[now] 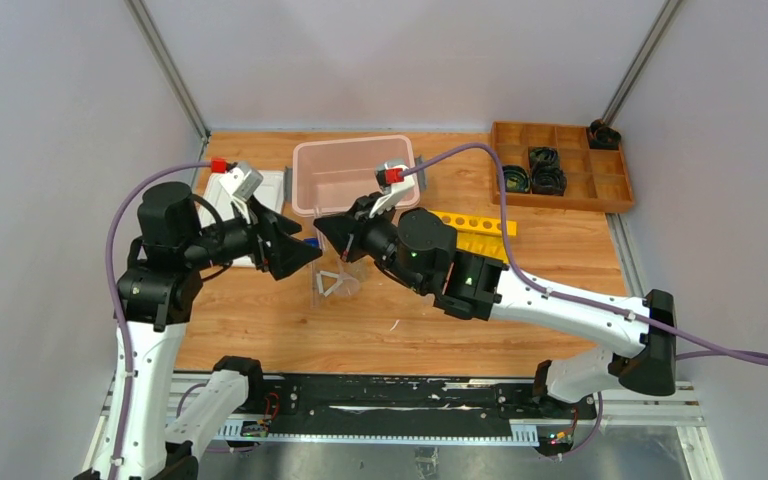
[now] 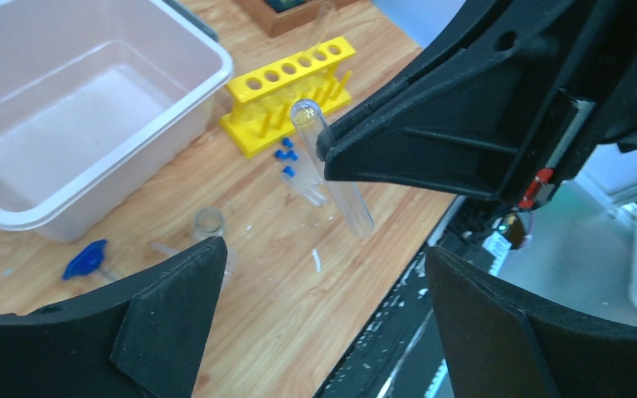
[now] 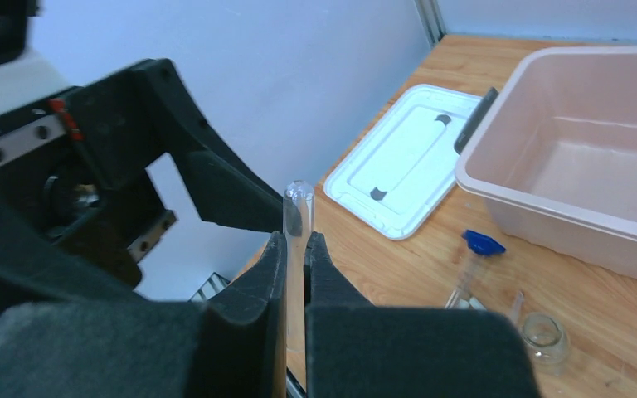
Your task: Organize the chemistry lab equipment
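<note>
One clear test tube (image 3: 298, 203) hangs above the worktop, left of the yellow six-hole tube rack (image 2: 286, 87), clamped in the closed right pincer (image 3: 297, 249). The left pincer (image 2: 325, 249) gapes, empty. Thin glass is probably light, slick and brittle, so a gentle mid-body hold suits it.

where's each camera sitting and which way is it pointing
Top external: above and behind the arms, looking down on the table; both arms show, left gripper facing right gripper.
Left wrist: on the left arm, facing the right gripper's clear tube; own open fingers at bottom.
Right wrist: on the right arm, facing the left gripper; own fingers shut on the tube.
Shared: both wrist views catch the tube and pink bin.
</note>
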Action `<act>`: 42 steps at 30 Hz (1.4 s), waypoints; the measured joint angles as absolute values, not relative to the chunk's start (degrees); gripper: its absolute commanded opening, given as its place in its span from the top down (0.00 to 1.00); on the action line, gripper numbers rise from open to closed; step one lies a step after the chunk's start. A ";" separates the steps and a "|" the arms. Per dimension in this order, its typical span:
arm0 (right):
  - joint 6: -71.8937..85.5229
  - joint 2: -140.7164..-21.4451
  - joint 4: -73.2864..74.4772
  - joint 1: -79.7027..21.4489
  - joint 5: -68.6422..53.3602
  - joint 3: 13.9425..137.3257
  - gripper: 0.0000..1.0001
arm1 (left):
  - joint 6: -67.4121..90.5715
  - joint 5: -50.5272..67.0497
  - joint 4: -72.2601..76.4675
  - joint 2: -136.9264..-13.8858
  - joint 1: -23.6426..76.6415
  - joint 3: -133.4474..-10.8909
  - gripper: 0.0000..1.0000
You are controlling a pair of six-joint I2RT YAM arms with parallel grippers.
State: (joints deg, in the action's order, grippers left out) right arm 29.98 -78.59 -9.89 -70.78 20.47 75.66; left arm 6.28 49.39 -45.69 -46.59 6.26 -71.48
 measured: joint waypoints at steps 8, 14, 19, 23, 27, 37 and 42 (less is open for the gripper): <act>28.40 -78.70 -14.66 -71.92 21.04 75.66 1.00 | 11.03 54.11 -41.28 -47.53 6.24 -69.36 0.34; 28.40 -79.92 -15.90 -72.38 20.93 75.81 1.00 | 13.87 55.64 -38.41 -47.90 6.24 -69.21 0.67; 28.18 -80.53 -16.27 -72.51 20.88 76.03 1.00 | 15.38 55.18 -37.15 -48.23 6.22 -68.88 0.86; 27.20 -80.53 -15.94 -72.53 21.02 76.49 1.00 | 15.84 54.85 -36.58 -48.31 6.20 -68.84 0.86; 26.92 -80.53 -15.88 -72.51 21.08 76.51 0.73 | 15.90 54.94 -36.29 -48.38 6.20 -68.69 0.96; 27.97 -85.38 2.04 -71.81 21.43 94.35 0.45 | 12.56 57.30 -36.86 -48.60 6.24 -67.57 1.00; 28.91 -88.01 16.80 -70.30 18.46 104.68 0.47 | 9.87 59.29 -37.91 -48.58 6.24 -67.57 1.00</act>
State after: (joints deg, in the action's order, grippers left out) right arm 28.91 -88.01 16.80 -70.30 18.46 104.68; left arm 9.87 59.29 -37.91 -48.58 6.24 -67.57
